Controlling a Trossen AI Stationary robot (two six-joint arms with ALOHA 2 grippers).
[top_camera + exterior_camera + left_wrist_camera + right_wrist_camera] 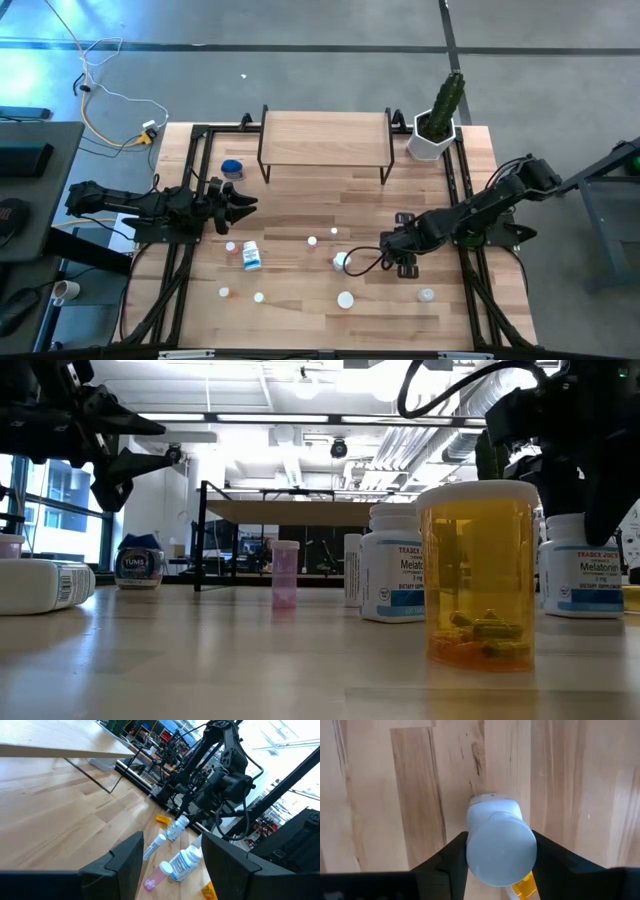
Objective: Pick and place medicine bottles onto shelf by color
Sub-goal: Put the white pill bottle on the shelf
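Observation:
My right gripper is low over the middle of the table, shut on a white-capped bottle, which fills the right wrist view. My left gripper is open and empty above the table's left part, near the blue-lidded jar. The shelf stands at the far edge with a bare top. Other bottles are scattered on the near half: a blue-labelled white one lying on its side, and an orange one standing on its base. My right gripper pinches the bottle's white cap between its two fingers, one on each side. The fingers come from above, pointing almost straight down. An orange patch shows just under the cap. I cannot tell whether the bottle's base is on the table.
A white pot with a green plant stands right of the shelf. Small bottles stand near the front edge. Two white Melatonin bottles and a pink vial show in the low view.

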